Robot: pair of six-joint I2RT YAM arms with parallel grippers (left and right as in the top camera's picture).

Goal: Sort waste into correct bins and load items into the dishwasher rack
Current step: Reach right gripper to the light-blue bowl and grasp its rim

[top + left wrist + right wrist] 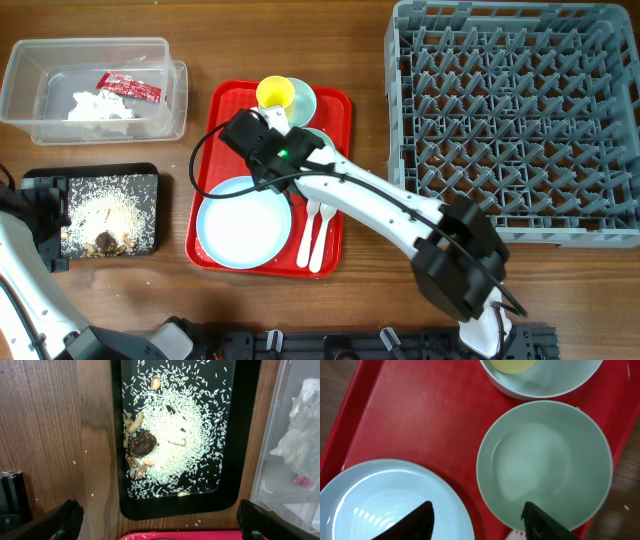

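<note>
Right gripper (477, 522), fingers apart, we log above the red tray's (420, 415) bare strip between pale blue plate (380, 510) and mint green bowl (545, 460); the bowl, smooth and glossy, sits close to the tray rim. Left gripper (160, 510), spread wide, over the black tray (116, 460) of rice (190, 425) and brown scraps (142, 445); bare table (45, 435) one side, clear tub (280, 420) the other.
</note>
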